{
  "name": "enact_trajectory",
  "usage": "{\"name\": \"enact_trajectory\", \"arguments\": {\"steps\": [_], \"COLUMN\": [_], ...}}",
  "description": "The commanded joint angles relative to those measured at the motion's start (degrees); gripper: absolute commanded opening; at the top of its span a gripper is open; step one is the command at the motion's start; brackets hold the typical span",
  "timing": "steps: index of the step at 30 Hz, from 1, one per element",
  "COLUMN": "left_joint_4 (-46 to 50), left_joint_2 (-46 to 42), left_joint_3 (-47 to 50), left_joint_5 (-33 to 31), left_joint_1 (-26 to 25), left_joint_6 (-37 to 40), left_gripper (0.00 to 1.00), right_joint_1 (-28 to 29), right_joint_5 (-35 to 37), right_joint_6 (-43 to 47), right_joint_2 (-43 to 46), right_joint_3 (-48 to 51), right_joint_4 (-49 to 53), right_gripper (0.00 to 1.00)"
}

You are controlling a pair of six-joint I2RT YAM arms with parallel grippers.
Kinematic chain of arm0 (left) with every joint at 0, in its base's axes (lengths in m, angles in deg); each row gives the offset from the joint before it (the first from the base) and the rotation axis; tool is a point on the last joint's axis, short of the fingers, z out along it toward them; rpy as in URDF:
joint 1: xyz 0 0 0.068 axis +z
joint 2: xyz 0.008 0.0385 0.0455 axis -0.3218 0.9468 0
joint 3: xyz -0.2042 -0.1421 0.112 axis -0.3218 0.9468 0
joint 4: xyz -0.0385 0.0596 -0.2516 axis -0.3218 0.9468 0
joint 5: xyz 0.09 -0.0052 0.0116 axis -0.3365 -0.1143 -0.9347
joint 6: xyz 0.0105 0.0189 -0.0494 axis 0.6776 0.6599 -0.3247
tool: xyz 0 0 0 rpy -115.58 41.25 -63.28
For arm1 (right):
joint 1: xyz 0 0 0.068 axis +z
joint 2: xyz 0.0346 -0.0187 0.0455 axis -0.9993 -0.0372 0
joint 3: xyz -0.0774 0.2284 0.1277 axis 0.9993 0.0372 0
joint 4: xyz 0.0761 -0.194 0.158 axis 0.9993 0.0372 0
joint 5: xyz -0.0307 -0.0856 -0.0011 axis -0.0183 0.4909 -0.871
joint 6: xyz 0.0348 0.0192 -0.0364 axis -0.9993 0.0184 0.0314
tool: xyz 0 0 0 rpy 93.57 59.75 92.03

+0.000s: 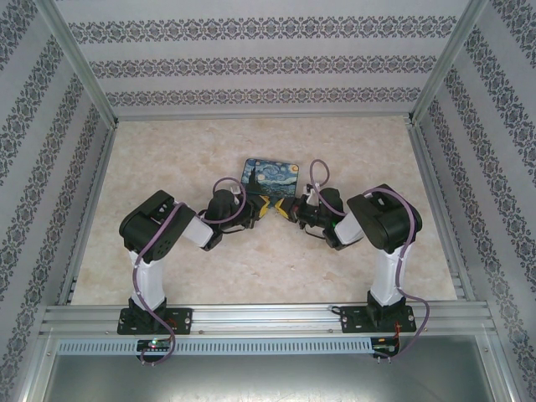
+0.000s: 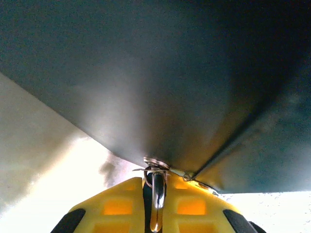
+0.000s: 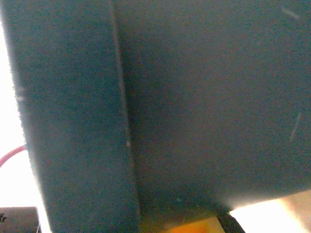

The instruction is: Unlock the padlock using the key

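left pincer (image 2: 155, 180) clenched on a thin silvery metal piece (image 2: 158, 195); right pincer (image 1: 291, 209) clenched. crowded against the painted tin (image 1: 270, 173), the piece may slip.

The overhead view is sharp and softly lit, with faint shadows on the pale marbled tabletop (image 1: 167, 159). Both wrist views are dim and blurred. The dark blue painted rectangular tin (image 2: 170, 73) looms out of focus, and the tabletop behind it blows out white. Yellow plastic fingers (image 2: 116, 206) glow, and the padlock's silvery metal shackle (image 2: 156, 191) glints.
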Motion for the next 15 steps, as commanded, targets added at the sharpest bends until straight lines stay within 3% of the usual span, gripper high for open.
{"name": "enact_trajectory", "arguments": {"steps": [1,15], "left_joint_4": [-11.95,-12.08], "left_joint_2": [-1.23,-2.69], "left_joint_3": [0.18,-0.12], "left_joint_5": [8.09,6.63], "left_joint_1": [-4.36,-4.84], "left_joint_6": [-4.57,-4.8], "left_gripper": [0.0,0.0], "right_joint_1": [0.23,0.54], "right_joint_5": [8.25,6.9], "right_joint_6": [-0.59,-5.47], "right_joint_2": [-0.41,-2.1], "right_joint_3": [0.35,-1.29], "right_joint_4": [-1.66,-7.15], "right_gripper": [0.0,0.0]}}
